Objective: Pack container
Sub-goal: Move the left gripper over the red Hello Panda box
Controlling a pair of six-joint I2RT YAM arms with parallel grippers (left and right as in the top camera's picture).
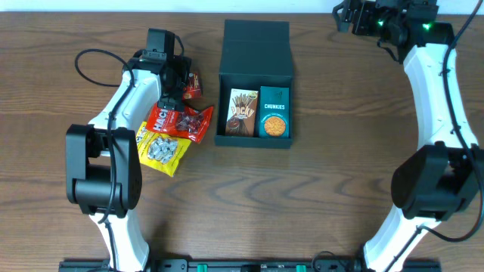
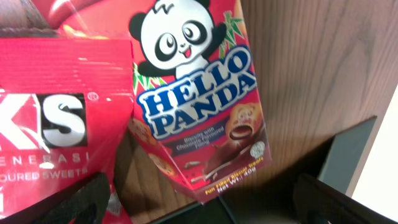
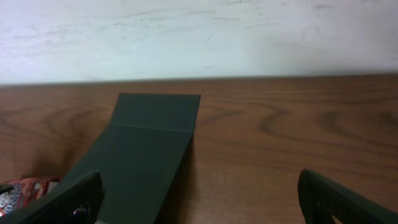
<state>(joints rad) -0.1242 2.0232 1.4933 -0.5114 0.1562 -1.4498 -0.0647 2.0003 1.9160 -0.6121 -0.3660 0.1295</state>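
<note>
Container sits mid table, lid flap open toward the far edge. A Pocky box and a Chunkies carton lie side by side inside. Left hand is spread wide over the Hello Panda box, beside the red bag. Right hand is wide, holding nothing, at the far right.

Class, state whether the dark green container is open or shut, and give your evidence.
Open. The container has its lid folded back, exposing the Pocky box and Chunkies carton inside.

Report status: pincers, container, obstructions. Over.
Left pincer open over Hello Panda box. Right pincer open, empty, well clear. Container lid open, Pocky box and Chunkies carton inside. Nothing blocking the opening.
</note>
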